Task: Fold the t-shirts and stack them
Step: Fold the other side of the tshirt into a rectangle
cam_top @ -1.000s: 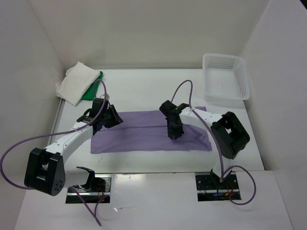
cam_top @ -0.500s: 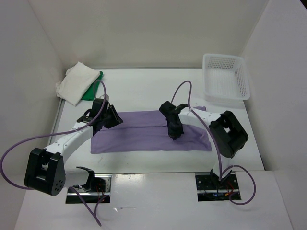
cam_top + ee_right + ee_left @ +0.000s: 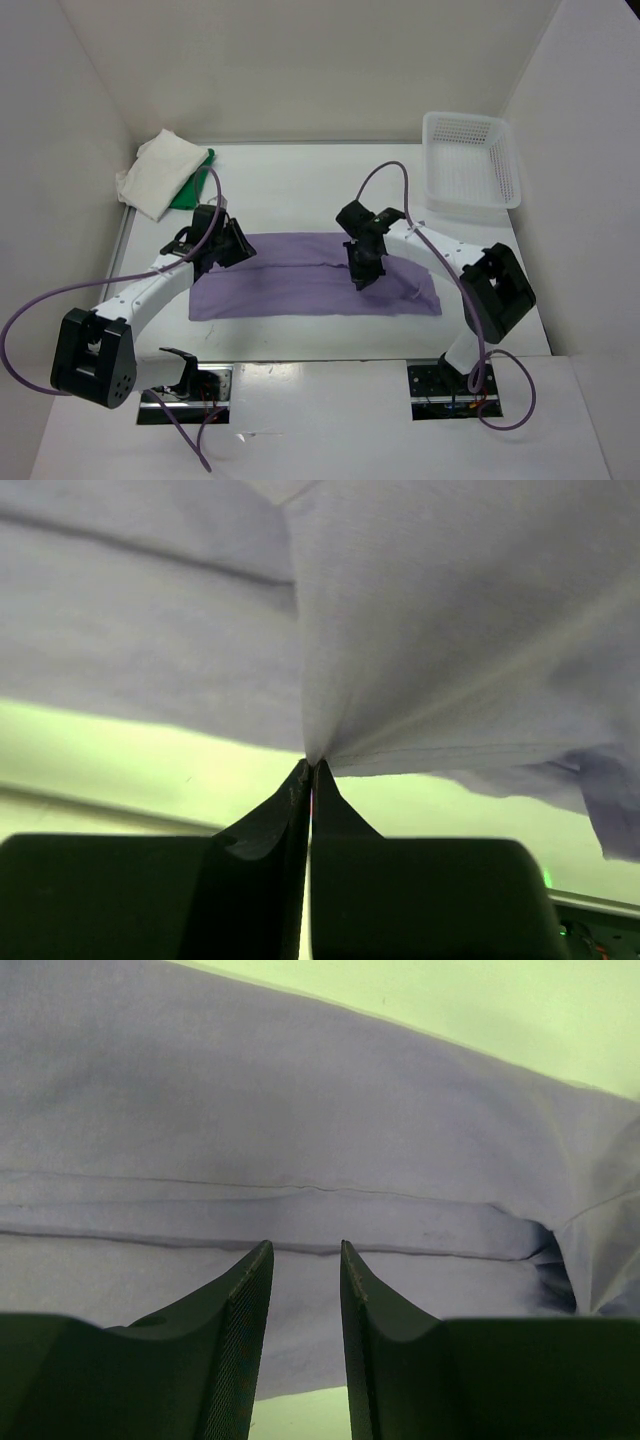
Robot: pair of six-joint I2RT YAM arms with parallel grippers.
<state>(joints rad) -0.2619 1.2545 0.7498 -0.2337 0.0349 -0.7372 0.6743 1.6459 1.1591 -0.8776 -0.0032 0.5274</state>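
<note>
1. Nearest, across the middle of the table point(image 3: 290, 190): the purple shirt point(image 3: 300, 285), spread flat as a wide band from left to right, with a long fold line running along its length.
2. On that shirt, a little right of its centre: the right claw point(image 3: 362, 278), pointing down and clenched on the cloth. In its wrist view, right claw point(image 3: 310, 765) with tips pressed together and a peak of the purple shirt point(image 3: 430, 630) pinched between them. Creases fanning out from the pinch, bare table showing beneath the raised cloth.
3. Slightly farther, at the shirt's left end: the left claw point(image 3: 232, 243), above the far left corner of the cloth. In its wrist view, left claw point(image 3: 305, 1248) released, jaws parted with nothing between them. Purple shirt point(image 3: 300, 1110) lying under and beyond the tips, its fold line crossing just ahead of them. The tips do not touch the cloth.
4. Far left corner: the white shirt point(image 3: 155, 172), a folded bundle, resting on the green shirt point(image 3: 192, 190), of which only the right edge shows. The green shirt lies close behind the left claw.
5. Far right corner: a white lattice basket point(image 3: 470, 205), near the purple shirt's far right end but not touching it.
</note>
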